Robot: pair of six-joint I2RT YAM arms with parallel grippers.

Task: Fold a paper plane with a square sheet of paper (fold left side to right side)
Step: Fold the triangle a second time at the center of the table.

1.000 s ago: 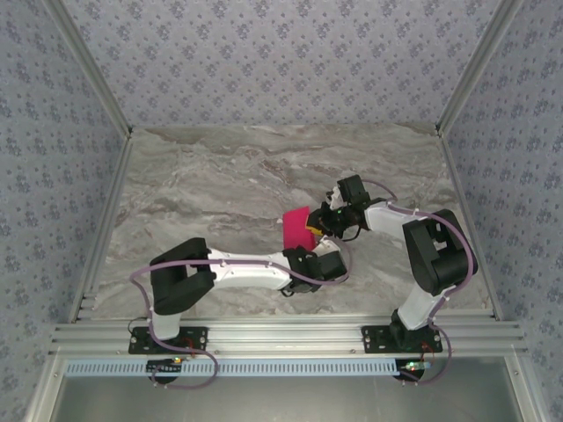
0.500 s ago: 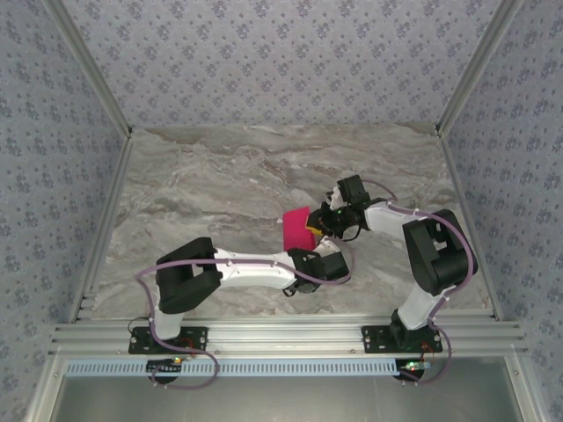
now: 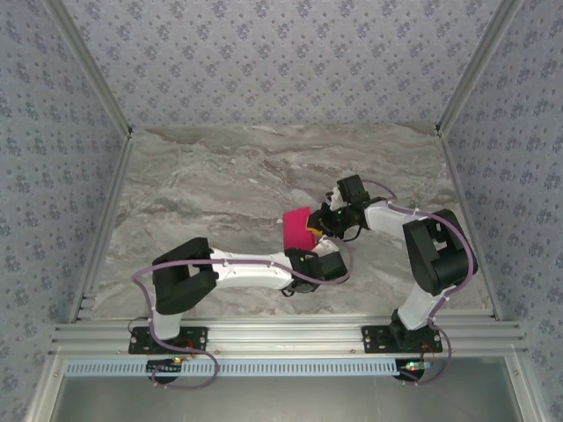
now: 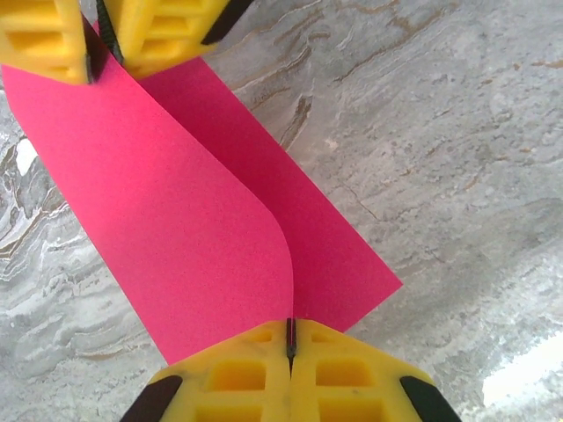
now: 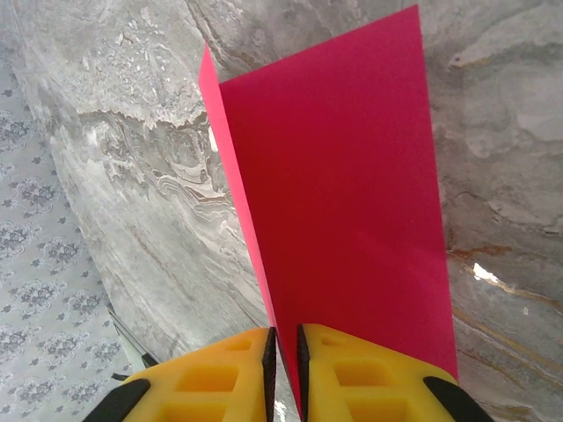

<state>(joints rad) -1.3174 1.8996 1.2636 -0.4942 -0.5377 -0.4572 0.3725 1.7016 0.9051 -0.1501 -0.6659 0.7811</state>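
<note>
Left wrist, left claw: your left claw is at the bottom of this view. Its yellow fingers are pressed together on the near edge of the square sheet of paper, with only a thin dark seam between them.
Left wrist, sheet: it is bright pink and doubled over. The upper layer curves down to meet the flat lower layer just where your fingers pinch.
Left wrist, right claw: your right claw is at the top left corner. Its yellow fingers are slightly open around the far end of the same sheet.
Left wrist, tabletop: the grey marbled tabletop lies beneath. The lower layer's right corner sits on or just above it; you cannot tell which.
Right wrist, right claw: the fingers are at the bottom edge, nearly touching, not yet nipping the paper's edge between them.
Right wrist, sheet: it stretches away from the fingers as a long pink panel. A second layer peeks out along its left side.
Top view, sheet: it is a small pink patch near the middle of the tabletop, with one claw at its near side and the other at its right.
Top view, arms: both arms reach inward and meet at the paper.
</note>
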